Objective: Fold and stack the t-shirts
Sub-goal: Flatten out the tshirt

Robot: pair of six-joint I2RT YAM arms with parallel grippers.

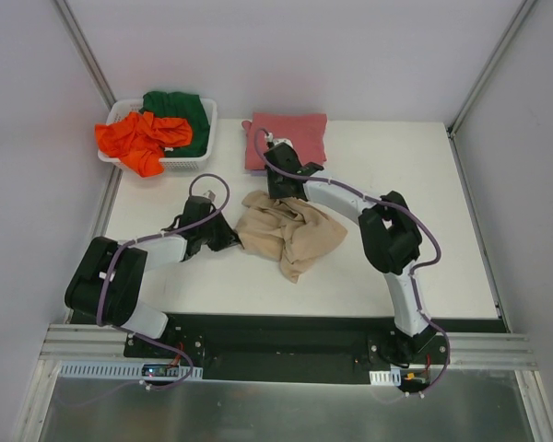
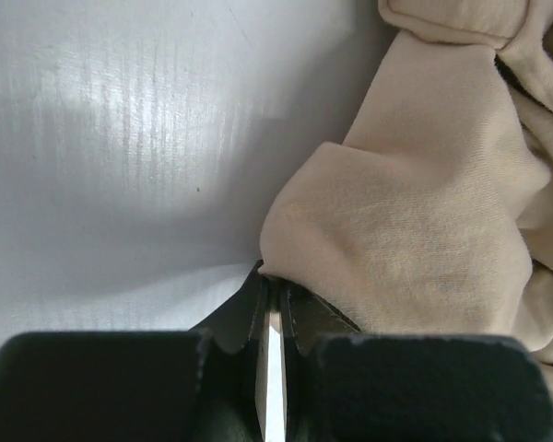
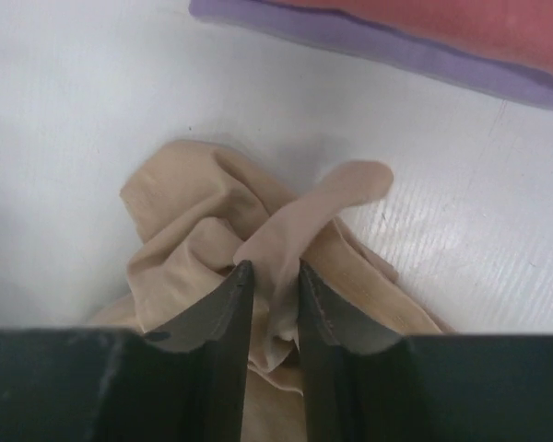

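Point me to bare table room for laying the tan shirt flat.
Widest bare table: right side, past the right arm and red stack. Narrow strip between the tan shirt and near edge. Crowded: centre, and far-left by the basket.

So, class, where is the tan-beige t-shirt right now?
In the top view the tan-beige t-shirt lies crumpled mid-table, left gripper at its left edge, right gripper at its far edge, in front of the folded pinkish-red t-shirt.
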